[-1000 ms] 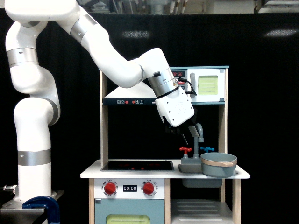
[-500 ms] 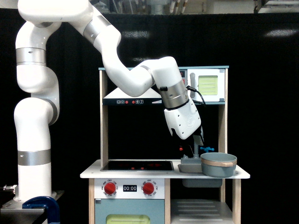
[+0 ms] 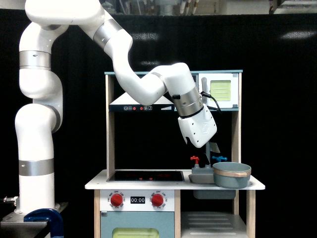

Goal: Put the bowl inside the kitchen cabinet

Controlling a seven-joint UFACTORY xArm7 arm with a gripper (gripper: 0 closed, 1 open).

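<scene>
The grey-blue bowl (image 3: pixel 232 175) with its tan rim band stands upright on the right end of the toy kitchen's counter (image 3: pixel 99 185), just right of the sink. My gripper (image 3: pixel 210 148) hangs above and a little left of the bowl, over the sink, clear of the bowl. Its dark fingers blend into the black backdrop, so their spacing is unreadable. The kitchen cabinet (image 3: pixel 213 219) is the doorless compartment under the sink, with a whitish shelf floor; only its upper part shows at the frame's bottom.
The grey sink (image 3: pixel 201 176) has a faucet with a red tap (image 3: pixel 196 159) and a blue tap (image 3: pixel 219 158) behind it. A black stovetop (image 3: pixel 145 175) fills the counter's left. The microwave (image 3: pixel 220 90) sits above, the blue oven door (image 3: pixel 136 225) below left.
The arm's wrist swung toward the exterior view's right, over the sink, dipped toward it, then moved slightly further right. The bowl has not moved.
</scene>
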